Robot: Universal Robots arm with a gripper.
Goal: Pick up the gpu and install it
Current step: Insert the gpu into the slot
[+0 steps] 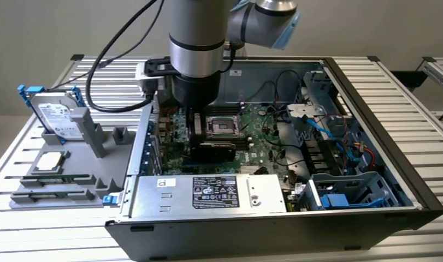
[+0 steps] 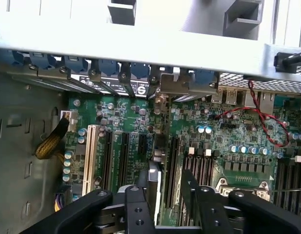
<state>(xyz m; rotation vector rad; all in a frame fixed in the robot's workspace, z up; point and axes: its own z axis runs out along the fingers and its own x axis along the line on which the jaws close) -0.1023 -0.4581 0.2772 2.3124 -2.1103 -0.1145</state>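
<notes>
Black and thin, the gpu [image 2: 154, 190] stands edge-on over the motherboard [image 2: 228, 131], between our open, unclamped gripper [image 2: 166, 181].

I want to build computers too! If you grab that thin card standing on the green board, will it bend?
Probably not: the gpu stands straight on its edge, so it looks stiff. It is thin, so likely light. Probably fragile too, being a circuit card like the motherboard beneath it.
</notes>
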